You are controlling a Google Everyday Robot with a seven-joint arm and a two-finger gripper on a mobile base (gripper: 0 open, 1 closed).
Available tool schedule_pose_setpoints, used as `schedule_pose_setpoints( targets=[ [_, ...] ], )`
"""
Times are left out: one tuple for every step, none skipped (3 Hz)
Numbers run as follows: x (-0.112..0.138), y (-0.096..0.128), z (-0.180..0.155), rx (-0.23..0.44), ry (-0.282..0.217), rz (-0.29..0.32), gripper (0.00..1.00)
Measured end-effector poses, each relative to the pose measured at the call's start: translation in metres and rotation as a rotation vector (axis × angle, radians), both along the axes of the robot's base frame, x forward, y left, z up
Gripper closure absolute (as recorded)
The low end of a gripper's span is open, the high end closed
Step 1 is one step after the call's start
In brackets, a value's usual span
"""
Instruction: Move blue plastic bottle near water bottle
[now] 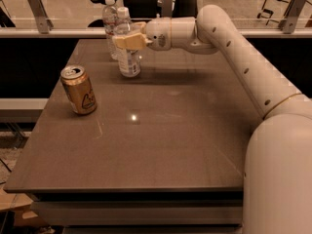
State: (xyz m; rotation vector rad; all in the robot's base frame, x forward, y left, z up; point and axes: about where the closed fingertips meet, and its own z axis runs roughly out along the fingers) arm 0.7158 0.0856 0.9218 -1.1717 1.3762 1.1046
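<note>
Gripper (127,41), over the table's (170,145) far side, pinches the blue plastic bottle (129,62) around its upper body. At left, 1 gold can (79,89) stands well apart. The water bottle (110,26) stands just behind and left of the blue one. The white arm (234,52) reaches in from the right.

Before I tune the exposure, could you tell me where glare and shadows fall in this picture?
Camera view: warm light overall; one small glare spot on the table near its middle; a soft shadow on the tabletop below the arm; the end effector, at the blue plastic bottle near the far edge, is evenly lit; a dark band lies beyond the table.
</note>
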Motion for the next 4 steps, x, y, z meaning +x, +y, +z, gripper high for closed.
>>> schedule_pose_setpoints(
  targets=[
    [-0.0009,0.0032,0.0000,0.001,0.000,0.005,0.81],
    [-0.0017,0.0065,-0.0002,0.002,0.001,0.010,0.58],
    [-0.0025,0.0099,-0.0004,0.002,0.002,0.015,0.35],
    [-0.0033,0.0131,-0.0007,0.003,0.003,0.020,0.12]
  ],
)
